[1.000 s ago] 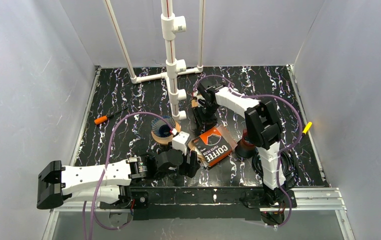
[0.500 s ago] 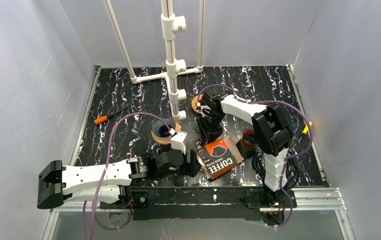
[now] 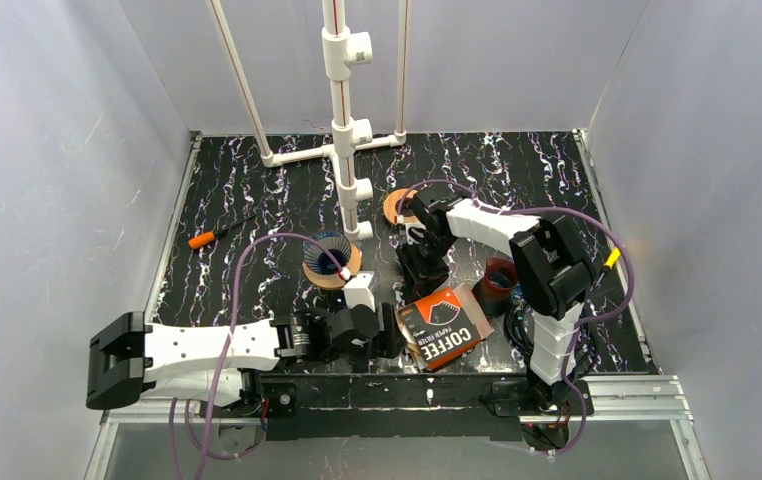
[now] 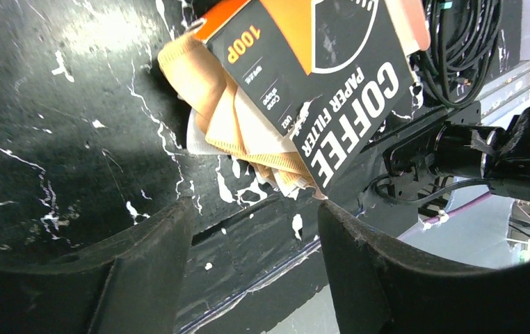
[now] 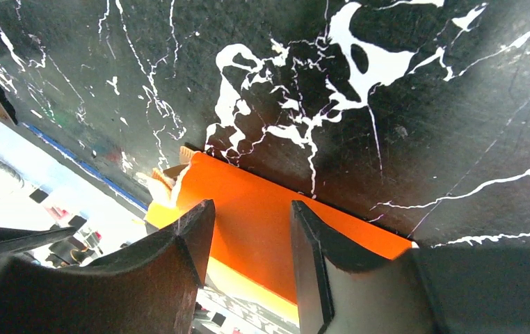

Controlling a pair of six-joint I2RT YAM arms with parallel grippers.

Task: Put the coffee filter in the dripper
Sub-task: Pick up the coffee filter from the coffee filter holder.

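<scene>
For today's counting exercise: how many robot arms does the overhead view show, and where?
2. The left arm lies low along the near edge, lower left. The right arm rises at the right and bends toward the coffee filter box at the centre. None seems hidden.

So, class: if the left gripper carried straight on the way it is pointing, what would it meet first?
Most likely the brown paper filters fanning out of the coffee filter box. The left gripper stands open just short of them, though depth is uncertain.
</scene>
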